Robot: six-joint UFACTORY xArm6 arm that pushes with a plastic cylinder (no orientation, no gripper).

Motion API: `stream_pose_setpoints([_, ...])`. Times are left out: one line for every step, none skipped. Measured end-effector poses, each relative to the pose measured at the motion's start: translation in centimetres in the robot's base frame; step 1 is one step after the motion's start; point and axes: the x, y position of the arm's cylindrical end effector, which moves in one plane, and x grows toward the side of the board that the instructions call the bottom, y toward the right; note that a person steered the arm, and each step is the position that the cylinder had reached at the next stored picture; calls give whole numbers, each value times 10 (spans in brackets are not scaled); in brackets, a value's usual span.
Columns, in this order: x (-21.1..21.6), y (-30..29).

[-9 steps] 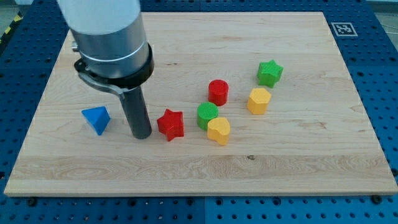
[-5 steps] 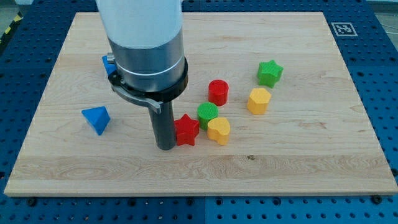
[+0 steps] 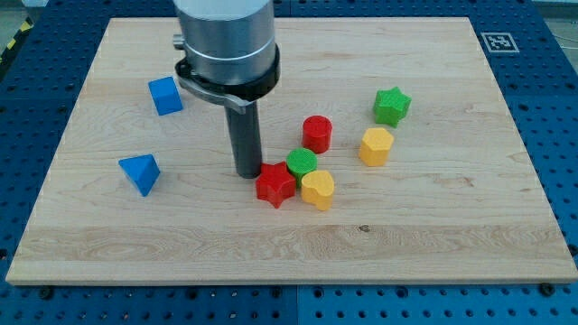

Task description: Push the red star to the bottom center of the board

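now my tip (image 3: 248, 173) touching red star (image 3: 275, 185) — upper-left side, no fingers — just a rod

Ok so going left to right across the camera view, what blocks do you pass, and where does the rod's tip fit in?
Blue pyramid-like block → blue cube → my tip, just up-left of the red star → red star → red cylinder → yellow hexagon-like block → green star. The green and yellow blocks crowding the red star are left out.
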Motion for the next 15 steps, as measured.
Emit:
stream_pose_setpoints([0, 26])
stream_pose_setpoints([0, 41])
stream_pose_setpoints([-2, 41])
stream_pose_setpoints([-21, 41])
stream_pose_setpoints([-45, 51])
stream_pose_setpoints([-50, 74])
stream_pose_setpoints([-50, 94])
stream_pose_setpoints([-50, 96])
stream_pose_setpoints([-50, 73])
stream_pose_setpoints([-50, 43])
stream_pose_setpoints([-50, 41])
stream_pose_setpoints([-39, 41])
stream_pose_setpoints([-20, 41])
stream_pose_setpoints([-19, 41])
stream_pose_setpoints([-14, 41])
